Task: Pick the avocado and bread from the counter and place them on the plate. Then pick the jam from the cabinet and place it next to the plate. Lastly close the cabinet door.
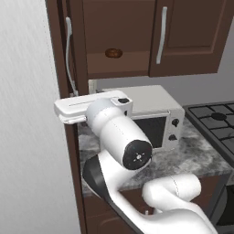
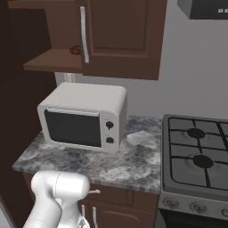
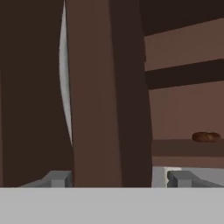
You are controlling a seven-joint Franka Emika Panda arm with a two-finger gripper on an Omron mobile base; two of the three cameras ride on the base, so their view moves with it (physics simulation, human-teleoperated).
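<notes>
Dark brown panelled wood forms the cabinet door (image 3: 103, 92), which we see edge-on between the two fingertips (image 3: 57, 178) of the claw (image 3: 117, 178); the jaws straddle the door's edge with space on either side, so we read the claw as released, not yet grasping. The door hangs open at the left of the upper cabinet (image 1: 151, 36), above the marbled tabletop (image 2: 133, 162) and the white microwave (image 2: 84, 118). We judge the door stiff, light to swing on its hinges and smooth-faced; its free edge or the long silver bar handle (image 3: 64, 83) offers the best hold. On the inner shelf (image 1: 116, 64) rests a dark brown round lump (image 1: 113, 53).
</notes>
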